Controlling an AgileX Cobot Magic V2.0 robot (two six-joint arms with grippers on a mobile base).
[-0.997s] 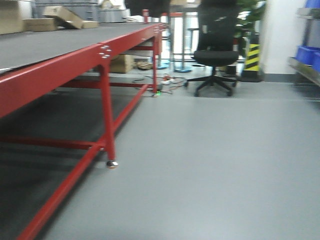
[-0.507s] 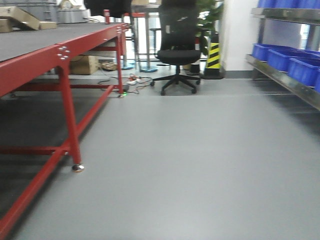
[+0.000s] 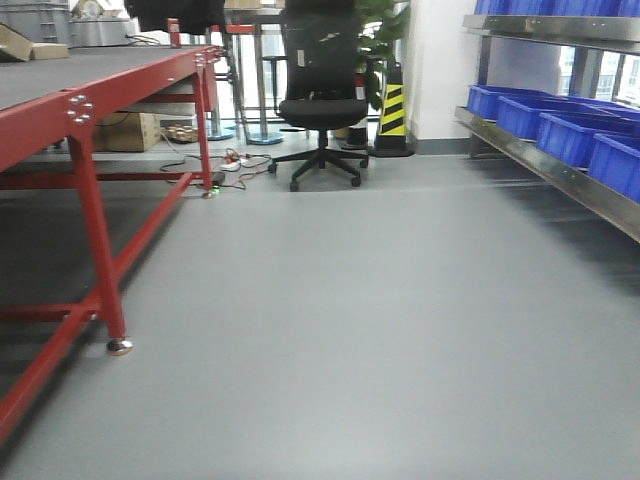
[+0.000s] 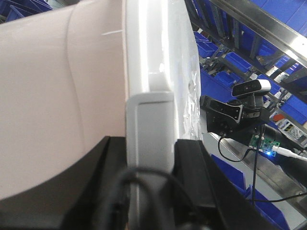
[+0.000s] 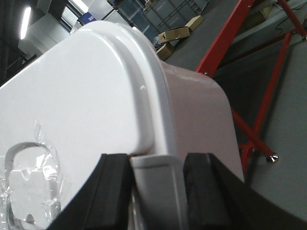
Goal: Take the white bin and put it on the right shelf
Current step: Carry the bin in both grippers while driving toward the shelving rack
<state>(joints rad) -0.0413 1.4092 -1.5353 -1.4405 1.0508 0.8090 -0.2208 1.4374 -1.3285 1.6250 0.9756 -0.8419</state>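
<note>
White bin (image 5: 91, 96) hangs mid-carry in our grip, left gripper (image 4: 149, 153) and right gripper (image 5: 157, 177) each clamped on one end; next, we judge, comes a turn toward the right shelf (image 3: 560, 172).

A smooth grey floor (image 3: 380, 330) stretches ahead under even light. On the left stands a red-framed table (image 3: 95, 220) with a cardboard box (image 3: 130, 130) and loose cables (image 3: 235, 165) beneath it. Further back are a black office chair (image 3: 320, 90), a yellow-and-black striped cone (image 3: 393, 110) and a white wall (image 3: 435, 60). Blue crates (image 3: 575, 135) line the right.
</note>
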